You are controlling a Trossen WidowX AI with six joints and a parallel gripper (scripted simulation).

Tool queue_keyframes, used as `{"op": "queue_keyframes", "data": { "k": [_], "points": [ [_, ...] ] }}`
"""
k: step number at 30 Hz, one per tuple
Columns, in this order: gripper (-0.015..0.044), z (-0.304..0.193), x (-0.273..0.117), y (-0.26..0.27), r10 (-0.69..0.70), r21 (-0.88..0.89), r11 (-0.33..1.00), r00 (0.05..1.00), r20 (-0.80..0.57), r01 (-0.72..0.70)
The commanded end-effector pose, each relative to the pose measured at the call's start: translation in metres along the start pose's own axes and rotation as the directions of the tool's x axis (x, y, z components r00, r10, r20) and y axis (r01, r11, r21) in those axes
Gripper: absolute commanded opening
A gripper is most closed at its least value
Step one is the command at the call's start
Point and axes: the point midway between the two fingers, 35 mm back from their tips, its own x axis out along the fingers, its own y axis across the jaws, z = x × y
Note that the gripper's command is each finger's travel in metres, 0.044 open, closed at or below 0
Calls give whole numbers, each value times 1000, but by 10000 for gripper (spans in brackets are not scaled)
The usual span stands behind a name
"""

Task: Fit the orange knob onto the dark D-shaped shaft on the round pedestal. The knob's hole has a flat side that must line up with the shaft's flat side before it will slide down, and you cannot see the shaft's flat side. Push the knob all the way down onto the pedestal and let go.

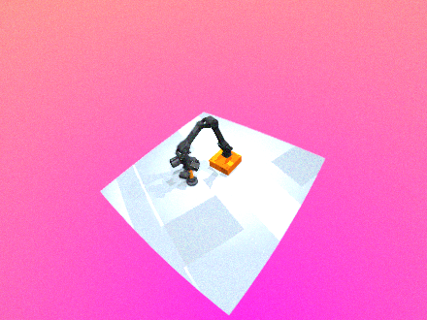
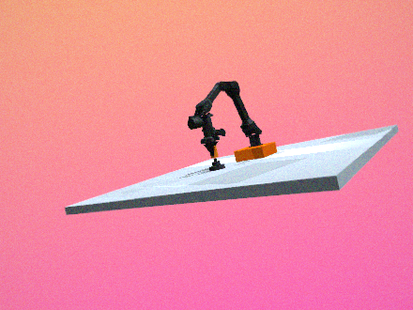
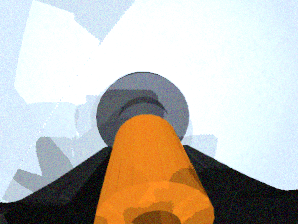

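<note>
Orange and held in the partly open gripper [image 1: 190,171] [image 2: 213,154] [image 3: 148,150], the knob [image 1: 191,175] [image 2: 216,151] [image 3: 150,155] is over the round pedestal [image 1: 192,182] [image 2: 217,167] [image 3: 175,100], with the arm's orange base block [image 1: 219,167] [image 2: 248,154] near it on the pale slab [image 1: 213,272] [image 2: 155,193] [image 3: 240,90].

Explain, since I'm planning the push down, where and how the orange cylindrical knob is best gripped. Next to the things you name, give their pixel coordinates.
I'd take the orange cylindrical knob [image 1: 191,175] [image 2: 216,152] [image 3: 150,162] by opposite sides of its long round wall, coming from above. It stands roughly upright, its lower end facing the dark round pedestal [image 1: 192,182] [image 2: 221,167] [image 3: 172,92], so that end should probably stay free. The black hand [image 1: 191,171] [image 2: 214,153] [image 3: 147,152] grips its sides now.
</note>
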Motion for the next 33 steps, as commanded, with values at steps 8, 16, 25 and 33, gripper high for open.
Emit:
{"op": "queue_keyframes", "data": {
  "k": [8,16,25,33],
  "points": [
    [0,-2,3,-1,0,781,624,1000,-5,4],
    [0,-1,5,1,0,993,115,1000,-5,5],
    [0,1,3,4,0,902,-431,1000,-4,4],
    [0,3,-1,4,0,888,-460,1000,-4,4]
  ]
}}
